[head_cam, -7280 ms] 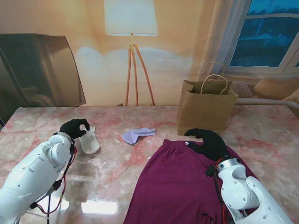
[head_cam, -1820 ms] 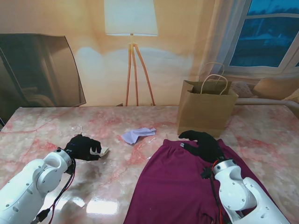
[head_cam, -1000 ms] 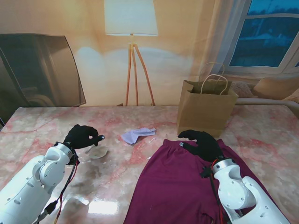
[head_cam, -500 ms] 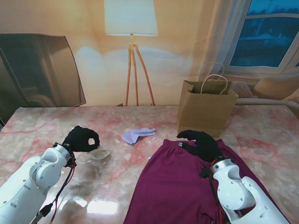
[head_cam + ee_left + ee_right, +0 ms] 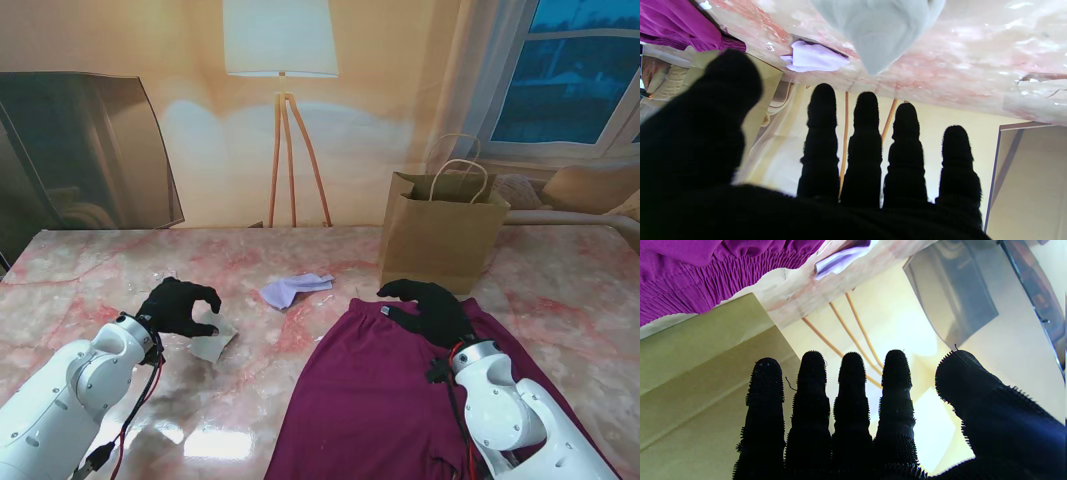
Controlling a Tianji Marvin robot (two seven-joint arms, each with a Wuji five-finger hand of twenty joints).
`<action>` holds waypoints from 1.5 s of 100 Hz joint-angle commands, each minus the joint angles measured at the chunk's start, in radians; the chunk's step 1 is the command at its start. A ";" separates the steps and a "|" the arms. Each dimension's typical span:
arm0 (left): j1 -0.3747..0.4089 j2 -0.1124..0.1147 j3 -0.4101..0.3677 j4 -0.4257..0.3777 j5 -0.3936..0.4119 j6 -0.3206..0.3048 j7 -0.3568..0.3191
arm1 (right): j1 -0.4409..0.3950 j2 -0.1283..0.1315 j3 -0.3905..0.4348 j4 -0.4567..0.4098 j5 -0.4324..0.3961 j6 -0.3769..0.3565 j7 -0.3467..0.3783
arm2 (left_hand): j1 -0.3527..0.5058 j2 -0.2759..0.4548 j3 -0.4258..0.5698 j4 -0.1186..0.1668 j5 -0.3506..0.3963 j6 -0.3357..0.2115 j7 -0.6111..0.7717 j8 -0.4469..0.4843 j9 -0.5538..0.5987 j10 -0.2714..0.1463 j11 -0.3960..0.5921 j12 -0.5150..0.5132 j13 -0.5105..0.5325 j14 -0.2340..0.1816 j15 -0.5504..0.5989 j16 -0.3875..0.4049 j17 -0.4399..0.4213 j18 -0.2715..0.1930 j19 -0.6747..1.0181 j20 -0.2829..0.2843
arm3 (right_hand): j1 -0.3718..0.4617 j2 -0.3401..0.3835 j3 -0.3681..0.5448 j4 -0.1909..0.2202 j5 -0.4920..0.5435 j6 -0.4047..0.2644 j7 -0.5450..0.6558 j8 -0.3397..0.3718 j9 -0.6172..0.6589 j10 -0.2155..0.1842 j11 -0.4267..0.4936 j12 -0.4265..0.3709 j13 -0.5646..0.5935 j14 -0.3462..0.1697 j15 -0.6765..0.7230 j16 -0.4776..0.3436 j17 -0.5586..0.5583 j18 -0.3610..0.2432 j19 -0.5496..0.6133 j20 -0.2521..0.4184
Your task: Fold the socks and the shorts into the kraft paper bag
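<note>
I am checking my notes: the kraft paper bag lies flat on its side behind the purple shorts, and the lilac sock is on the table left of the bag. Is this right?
Not quite. The kraft paper bag stands upright with its mouth open and handles up, as the stand view shows. The rest holds: it is behind the purple shorts, and the lilac sock lies left of it.

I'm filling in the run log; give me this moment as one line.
left hand: open over pale sock | right hand: open over shorts waistband | lilac sock: untouched | bag: upright
</note>
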 commanded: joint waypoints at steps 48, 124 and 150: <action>-0.092 0.001 0.101 0.060 -0.067 0.188 -0.113 | -0.002 -0.002 -0.005 0.001 0.002 -0.004 0.003 | 0.127 0.164 -0.067 0.077 -0.315 0.235 -0.580 -0.469 -0.308 0.017 -0.073 -0.066 -0.134 -0.008 -0.044 0.024 -0.039 -0.043 -0.042 0.001 | -0.017 -0.001 -0.011 0.048 0.009 -0.026 0.015 0.004 0.008 0.000 0.002 0.016 0.008 0.003 0.022 0.028 -0.011 0.007 0.033 0.034; -0.130 0.014 0.128 0.128 -0.082 0.220 -0.191 | 0.004 -0.002 -0.008 0.011 0.003 -0.008 0.007 | 0.375 0.139 -0.128 0.042 0.149 -0.133 0.218 -0.234 0.324 -0.021 0.020 0.159 0.216 0.009 0.209 0.173 0.072 0.002 0.123 0.024 | -0.016 0.005 -0.013 0.049 0.008 -0.027 0.014 0.004 0.009 0.001 0.003 0.017 0.018 0.007 0.028 0.031 -0.011 0.006 0.035 0.036; -0.047 -0.007 0.058 0.012 -0.111 0.224 -0.122 | 0.016 -0.004 -0.030 0.021 -0.001 0.009 -0.006 | 0.375 0.136 -0.120 0.040 0.166 -0.063 0.233 -0.247 0.474 -0.013 0.104 0.249 0.321 -0.003 0.324 0.196 0.128 0.008 0.212 0.029 | 0.000 0.000 -0.001 0.051 0.009 -0.017 0.017 0.005 0.026 0.006 0.014 0.020 0.069 0.015 0.060 0.047 0.027 -0.021 0.048 0.033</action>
